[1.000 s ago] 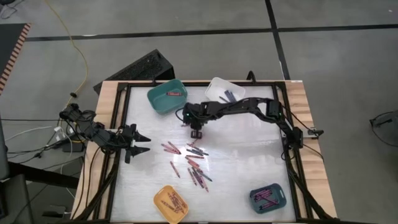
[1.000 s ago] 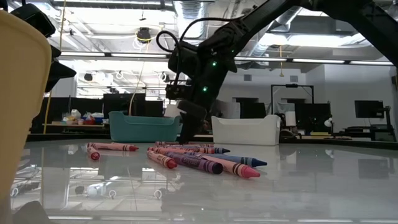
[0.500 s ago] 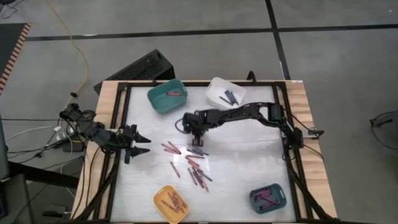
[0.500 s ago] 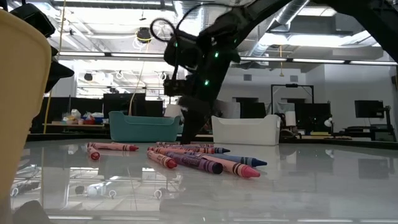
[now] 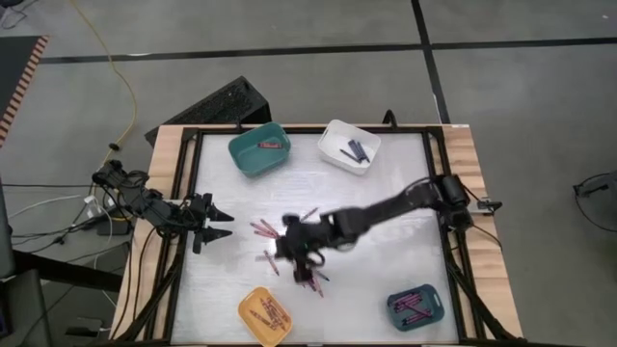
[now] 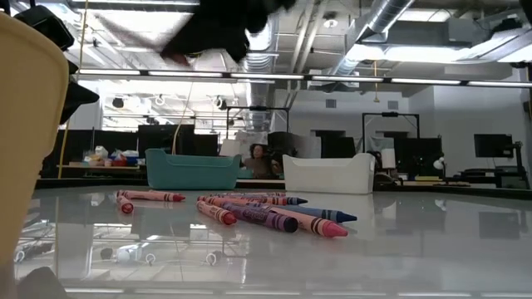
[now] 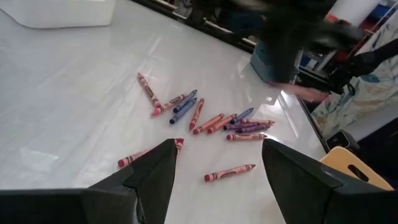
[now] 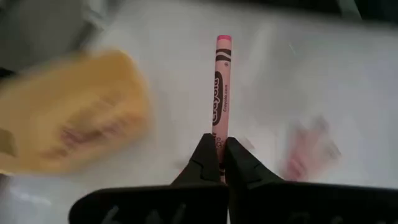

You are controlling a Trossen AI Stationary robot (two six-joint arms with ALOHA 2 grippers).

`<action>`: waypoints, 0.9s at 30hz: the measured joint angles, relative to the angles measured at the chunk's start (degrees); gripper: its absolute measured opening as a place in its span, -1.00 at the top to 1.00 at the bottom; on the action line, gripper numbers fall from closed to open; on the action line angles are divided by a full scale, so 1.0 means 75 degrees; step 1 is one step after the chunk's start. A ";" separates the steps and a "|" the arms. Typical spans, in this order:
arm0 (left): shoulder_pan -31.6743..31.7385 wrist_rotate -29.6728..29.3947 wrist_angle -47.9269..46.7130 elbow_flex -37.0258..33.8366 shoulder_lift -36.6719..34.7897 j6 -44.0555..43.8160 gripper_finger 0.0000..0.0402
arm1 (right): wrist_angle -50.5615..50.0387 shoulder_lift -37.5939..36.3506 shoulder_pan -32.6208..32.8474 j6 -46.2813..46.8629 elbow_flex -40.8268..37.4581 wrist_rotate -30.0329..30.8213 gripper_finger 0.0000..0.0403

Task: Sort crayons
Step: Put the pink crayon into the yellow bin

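right gripper [image 8: 219, 149]: clenched near one end of a pink crayon [image 8: 221, 87], which juts straight out past the fingertips.
grip point: part-way in from the tip, with the flat tail end out free; a hold nearer the middle would likely swing less.
crayon feel: judged light, stiff and brittle wax under a paper wrap; the paper should give the fingers bite, but a hard squeeze or a knock on a rim could snap it.
right arm: raised over the table, the gripper [image 5: 301, 253] blurred above the loose pile.
pile [image 5: 297, 253]: a dozen or so crayons scattered flat at mid-table, some crossing or touching, which makes a clean pick of one harder.
pile from table height: pink, red and dark ones lie in a row [image 6: 249, 209], with two reds off to one side.
yellow bin [image 5: 265, 314]: near edge, holds reddish crayons; it shows blurred beside the held crayon in the right wrist view, so it looks the likely target, though that is a guess.
teal bin [image 5: 258, 149]: far side, one red crayon inside.
white bin [image 5: 349, 145]: far side, a few dark crayons.
dark tray [image 5: 415, 306]: near right corner, pink-magenta crayons.
left gripper [image 5: 217, 221]: waits at the left edge, fingers spread, holding nothing.
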 joint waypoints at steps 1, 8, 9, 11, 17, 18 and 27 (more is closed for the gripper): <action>0.0003 0.0000 0.0001 0.0000 -0.0002 -0.0014 -0.14 | 0.0325 0.0039 0.0218 -0.0052 0.0000 -0.0040 0.99; 0.0001 -0.0015 0.0019 0.0000 -0.0002 -0.0162 -0.14 | 0.2760 0.0669 0.1370 -0.0261 0.0000 -0.0412 0.99; 0.0000 -0.0017 0.0030 0.0000 -0.0003 -0.0180 -0.14 | 0.3206 0.0817 0.1474 -0.0261 0.0006 -0.0589 0.99; 0.0002 -0.0024 0.0032 0.0000 0.0000 -0.0219 -0.14 | 0.3855 0.1066 0.1614 -0.0206 0.0017 -0.0864 0.99; 0.0000 -0.0037 0.0035 0.0000 -0.0003 -0.0415 -0.14 | 0.4730 0.1668 0.1598 0.0500 0.0006 -0.1517 0.93; 0.0002 -0.0036 0.0033 0.0000 0.0000 -0.0421 -0.14 | 0.4792 0.1703 0.1569 0.0578 0.0026 -0.1550 0.92; 0.0002 -0.0038 0.0023 0.0001 -0.0002 -0.0402 -0.14 | 0.4024 0.1722 0.1526 0.0872 0.0032 -0.1464 0.77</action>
